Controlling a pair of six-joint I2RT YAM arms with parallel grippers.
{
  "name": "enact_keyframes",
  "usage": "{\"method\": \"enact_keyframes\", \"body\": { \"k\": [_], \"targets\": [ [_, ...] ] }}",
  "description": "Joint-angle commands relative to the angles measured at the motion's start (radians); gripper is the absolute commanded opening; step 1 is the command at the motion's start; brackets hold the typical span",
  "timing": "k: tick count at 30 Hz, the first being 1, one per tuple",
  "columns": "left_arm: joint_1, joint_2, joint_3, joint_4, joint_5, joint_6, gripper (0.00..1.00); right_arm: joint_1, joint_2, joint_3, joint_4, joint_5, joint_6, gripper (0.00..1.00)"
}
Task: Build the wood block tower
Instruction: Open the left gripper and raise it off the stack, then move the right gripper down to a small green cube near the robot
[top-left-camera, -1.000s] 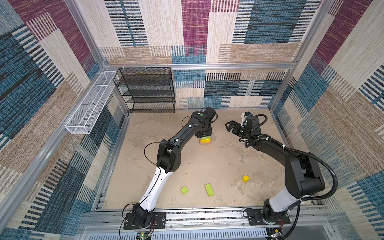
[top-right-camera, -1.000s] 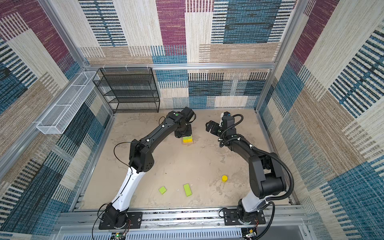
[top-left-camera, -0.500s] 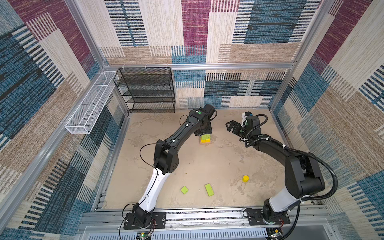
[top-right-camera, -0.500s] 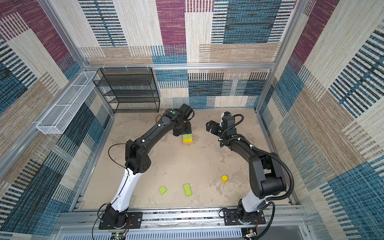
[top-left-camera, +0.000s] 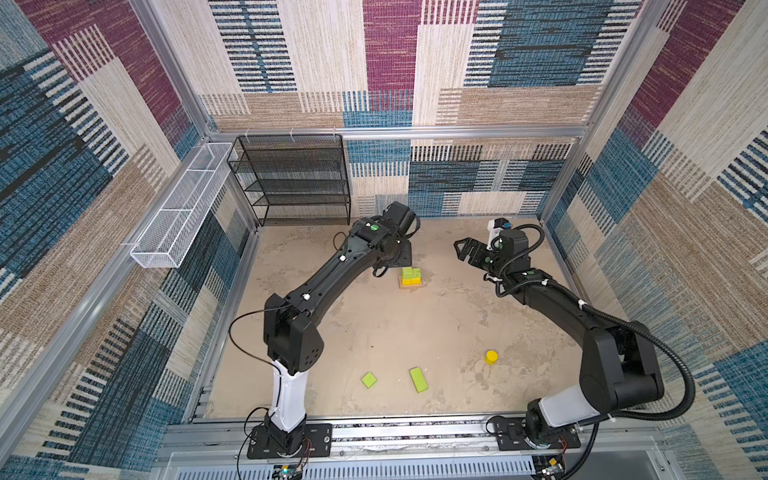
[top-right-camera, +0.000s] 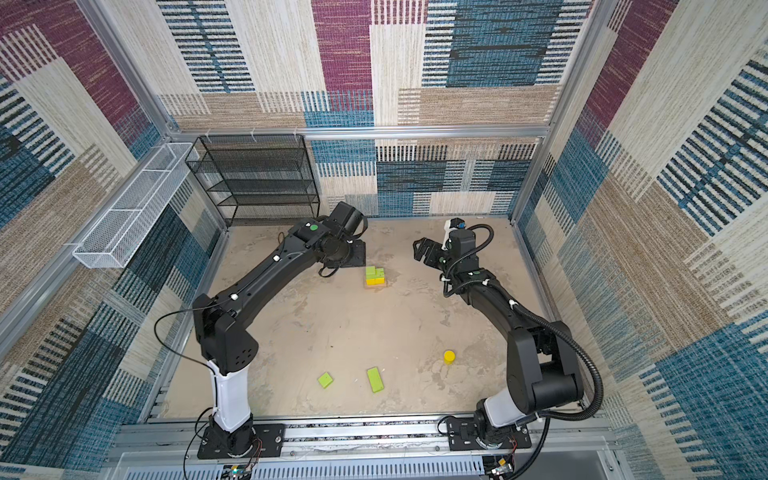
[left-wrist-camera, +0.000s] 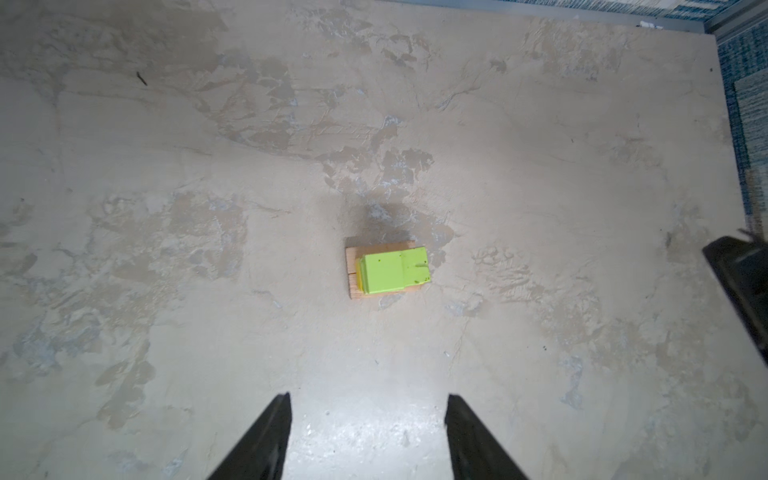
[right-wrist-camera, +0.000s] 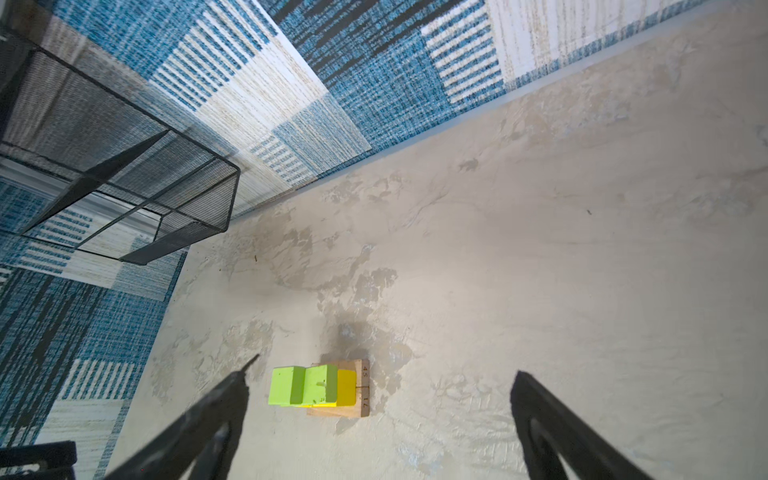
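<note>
Left wrist view: left gripper (left-wrist-camera: 368, 401) has let go and backed off, jaws half parted, empty. Green-topped wood block tower (left-wrist-camera: 386, 270) stands ahead of them, untouched. Right gripper (top-left-camera: 460, 250) gapes wide, empty. Placement looks done; loose green pieces (top-left-camera: 418, 379) and yellow cylinder (top-left-camera: 491, 356) remain.

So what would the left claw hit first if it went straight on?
Probably the block tower; the left claw points steeply down at it. Depth is hard to judge.
</note>
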Motion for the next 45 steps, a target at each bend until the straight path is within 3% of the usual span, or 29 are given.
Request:
{"method": "enact_keyframes", "body": {
  "k": [1, 5, 11, 17, 30, 45],
  "targets": [
    [0.004, -0.14, -0.183, 0.24, -0.015, 0.06, 0.64, 0.02, -0.038, 0.0, 0.023, -0.039, -0.035, 0.97],
    [0.007, -0.309, -0.395, 0.38, -0.019, 0.107, 0.63, 0.098, -0.059, 0.024, -0.019, -0.018, -0.078, 0.95],
    [0.038, -0.548, -0.671, 0.504, -0.075, 0.132, 0.64, 0.307, -0.017, 0.083, -0.157, 0.015, -0.17, 0.91],
    [0.098, -0.775, -0.959, 0.73, -0.02, 0.14, 0.64, 0.515, 0.06, 0.183, -0.35, 0.067, -0.226, 0.88],
    [0.256, -1.022, -1.101, 0.656, 0.018, 0.174, 0.61, 0.848, 0.335, 0.327, -0.625, 0.168, -0.248, 0.86],
    [0.291, -1.061, -1.118, 0.643, 0.03, 0.173, 0.61, 0.983, 0.452, 0.397, -0.742, 0.145, -0.285, 0.8]
  ]
}}
